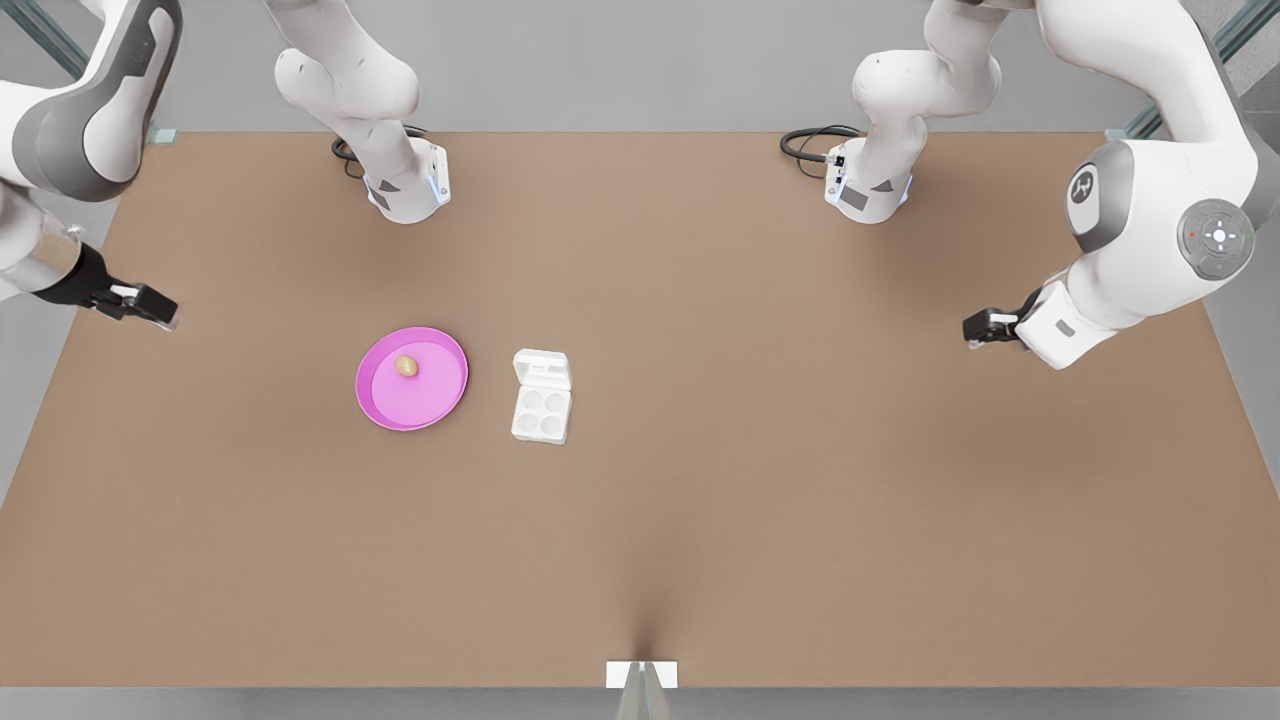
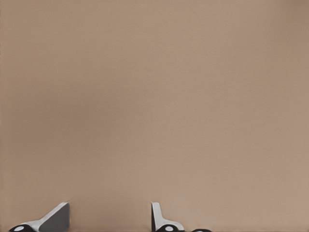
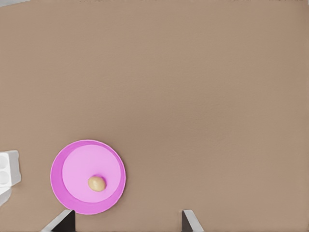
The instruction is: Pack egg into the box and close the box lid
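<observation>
A tiny tan egg [image 1: 406,366] [image 3: 96,183] lies on a round pink plate [image 1: 430,405] [image 3: 72,159]. Just to the plate's right in the front view sits the white box [image 1: 541,412] [image 3: 7,169], its cups bare. The box lid [image 1: 542,368] lies open and flat on the far side of the tray. My right gripper [image 1: 160,310] [image 3: 126,222] hovers open at the front view's left edge, well left of the plate. Far off near the front view's right edge, my left gripper [image 1: 972,328] [image 2: 108,220] is open above bare table.
The brown table [image 1: 700,520] stretches wide around the plate and box. Both arm bases [image 1: 405,190] [image 1: 865,190] stand at the far edge. A small white tab [image 1: 641,674] sits at the near edge.
</observation>
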You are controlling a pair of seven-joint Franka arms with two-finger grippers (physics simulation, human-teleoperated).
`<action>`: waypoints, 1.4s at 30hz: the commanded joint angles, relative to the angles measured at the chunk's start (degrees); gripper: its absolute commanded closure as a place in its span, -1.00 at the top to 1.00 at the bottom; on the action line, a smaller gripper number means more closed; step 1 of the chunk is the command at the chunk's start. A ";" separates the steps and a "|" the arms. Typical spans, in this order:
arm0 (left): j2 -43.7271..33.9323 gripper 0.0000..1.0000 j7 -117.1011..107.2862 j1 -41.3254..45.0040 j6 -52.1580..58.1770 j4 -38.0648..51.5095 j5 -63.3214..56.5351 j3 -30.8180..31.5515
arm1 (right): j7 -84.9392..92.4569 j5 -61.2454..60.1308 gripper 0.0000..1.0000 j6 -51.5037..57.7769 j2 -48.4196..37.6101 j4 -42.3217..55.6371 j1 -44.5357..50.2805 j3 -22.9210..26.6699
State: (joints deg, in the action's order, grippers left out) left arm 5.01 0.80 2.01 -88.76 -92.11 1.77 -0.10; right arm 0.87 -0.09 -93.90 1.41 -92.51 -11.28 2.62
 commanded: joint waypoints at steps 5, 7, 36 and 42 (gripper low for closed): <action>2.37 1.00 -0.09 0.10 3.60 2.20 -0.36 -0.08 | 0.10 -0.18 1.00 -1.54 8.25 7.52 12.42 -0.60; 2.37 1.00 -0.27 0.10 3.77 2.11 -0.28 -0.07 | 0.10 -0.18 1.00 -2.86 8.17 7.17 11.37 -2.36; 2.46 1.00 0.96 0.10 6.41 2.99 0.07 0.63 | -92.62 99.03 1.00 -88.83 -6.25 -55.59 8.91 -9.30; 2.46 1.00 0.79 0.10 6.76 2.81 0.07 0.80 | -148.02 149.54 1.00 -81.70 -6.25 -55.41 9.61 -12.64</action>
State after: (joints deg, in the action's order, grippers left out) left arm 7.47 1.58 2.20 -81.93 -89.30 1.79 0.70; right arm -156.19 155.15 -174.86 -4.84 -147.92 -2.17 -10.11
